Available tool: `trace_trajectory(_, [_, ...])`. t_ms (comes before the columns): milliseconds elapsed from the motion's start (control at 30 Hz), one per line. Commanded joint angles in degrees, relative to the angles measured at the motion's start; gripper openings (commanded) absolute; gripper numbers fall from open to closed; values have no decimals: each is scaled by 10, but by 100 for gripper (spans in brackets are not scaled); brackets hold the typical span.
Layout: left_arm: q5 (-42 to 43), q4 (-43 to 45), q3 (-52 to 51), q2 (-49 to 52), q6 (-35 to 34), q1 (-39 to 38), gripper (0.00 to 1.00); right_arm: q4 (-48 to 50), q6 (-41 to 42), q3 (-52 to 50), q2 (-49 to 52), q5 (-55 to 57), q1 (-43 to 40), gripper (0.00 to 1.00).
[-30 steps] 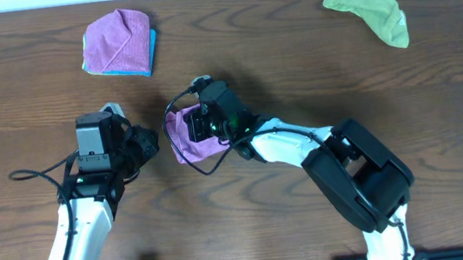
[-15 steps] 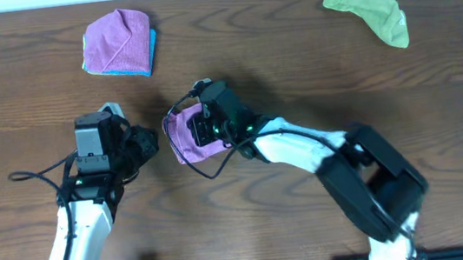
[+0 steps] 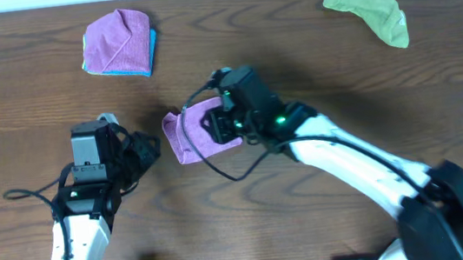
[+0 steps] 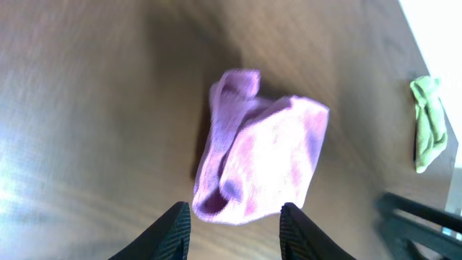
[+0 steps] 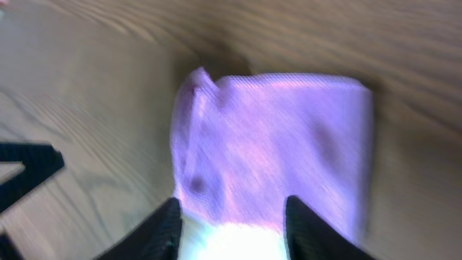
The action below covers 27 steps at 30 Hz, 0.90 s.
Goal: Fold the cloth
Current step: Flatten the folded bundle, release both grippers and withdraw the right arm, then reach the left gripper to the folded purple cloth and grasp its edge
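Observation:
The purple cloth (image 3: 193, 134) lies doubled over in a rough square on the table's middle, with a bunched corner at its far left. It also shows in the left wrist view (image 4: 263, 159) and the right wrist view (image 5: 281, 152). My right gripper (image 3: 229, 123) is open over the cloth's right edge, its fingers (image 5: 232, 224) half spread with the cloth beneath them. My left gripper (image 3: 142, 149) is open and empty just left of the cloth, its fingers (image 4: 234, 224) short of the cloth's near edge.
A folded purple cloth on a blue one (image 3: 119, 42) sits at the back left. A lime-green cloth (image 3: 366, 9) lies crumpled at the back right, also in the left wrist view (image 4: 427, 123). The table is dark wood.
My right gripper has drawn back to the right, uncovering more of the cloth, which now lies flatter. My left arm has shifted slightly nearer.

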Motion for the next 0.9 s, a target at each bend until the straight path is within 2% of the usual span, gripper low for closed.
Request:
trace_trajectory(0, [12,-27,16,-7,-52,3,42,-56,-45,6,-67,-1,-26,50])
trace_trajectory(200, [35,-66,-1,-7,-103,3,42,-176,-76,-10,-196,33,-61,56])
trace_trajectory(300, [48,-61,-19,-7,-126,2,42,-192,-80,-41,-268,45,-70,59])
trace_trajectory(433, [73,-19,-56,-7,-154,2,46,-197,-79,-110,-383,43,-80,68])
trace_trajectory(600, [104,51,-103,-7,-188,2,48,-218,-62,-176,-499,42,-81,85])
trace_trajectory(667, [115,82,-121,-7,-199,2,50,-222,-59,-203,-548,42,-81,99])
trace_trajectory(867, [115,102,-144,-7,-207,2,63,-256,-30,-246,-636,44,-81,99])
